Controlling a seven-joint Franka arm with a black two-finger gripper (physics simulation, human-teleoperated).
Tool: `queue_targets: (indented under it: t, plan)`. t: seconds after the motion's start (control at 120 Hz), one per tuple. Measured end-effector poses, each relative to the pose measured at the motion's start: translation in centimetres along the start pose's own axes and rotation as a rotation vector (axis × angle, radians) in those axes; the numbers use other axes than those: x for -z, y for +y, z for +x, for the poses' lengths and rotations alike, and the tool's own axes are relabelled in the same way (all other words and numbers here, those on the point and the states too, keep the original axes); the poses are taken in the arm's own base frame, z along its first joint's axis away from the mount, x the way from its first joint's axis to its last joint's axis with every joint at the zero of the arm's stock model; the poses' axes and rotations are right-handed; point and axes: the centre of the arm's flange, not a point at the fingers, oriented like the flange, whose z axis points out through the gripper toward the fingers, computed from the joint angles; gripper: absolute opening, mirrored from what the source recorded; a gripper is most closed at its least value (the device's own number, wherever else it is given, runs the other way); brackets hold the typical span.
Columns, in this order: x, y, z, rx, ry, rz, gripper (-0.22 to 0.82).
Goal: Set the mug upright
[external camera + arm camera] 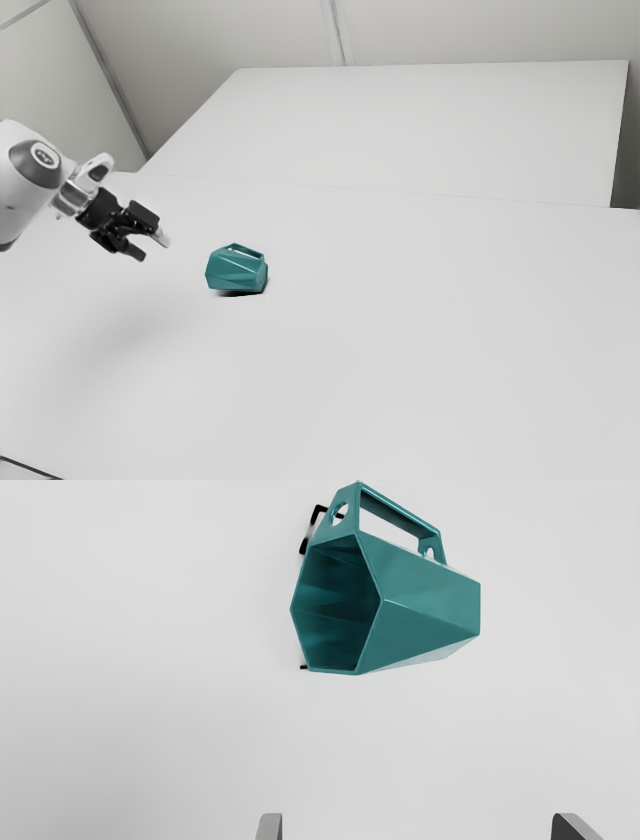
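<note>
Above the table at the exterior view's left, my gripper (152, 247) stands open with nothing between its fingers. A teal faceted mug (236, 271) lies on its side on the table, a short way past the fingertips toward the exterior view's right. Its handle is on the upper side. In the wrist view the mug (425, 600) shows its dark open mouth, which faces my hand's side, and the handle with round holes. The fingertips of my gripper (417, 826) are wide apart and do not touch the mug.
The white table (400, 340) extends around the mug. Behind it, in the exterior view, stands a large white panel-like surface (420, 130), with pale walls beyond. A thin dark line crosses the exterior view's lower left corner.
</note>
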Motion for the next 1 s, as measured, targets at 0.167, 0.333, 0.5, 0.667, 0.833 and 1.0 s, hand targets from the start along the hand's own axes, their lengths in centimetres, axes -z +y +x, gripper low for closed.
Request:
queue_targets:
  t: [0.167,0.333,0.5,0.667,0.833,1.0]
  plan:
    - [-1.7,-1.0,0.5,-0.043,0.057,-0.101,0.59]
    - [-3.6,-2.2,0.8,-0.087,0.108,-0.183,0.59]
    - [-5.0,-3.3,0.8,-0.13,0.143,-0.248,0.59]
    - [-5.6,-4.5,0.7,-0.169,0.184,-0.299,0.58]
    - [-7.2,-5.6,1.0,-0.203,0.193,-0.336,0.58]
    - [-8.5,-6.1,1.4,-0.242,0.196,-0.357,0.58]
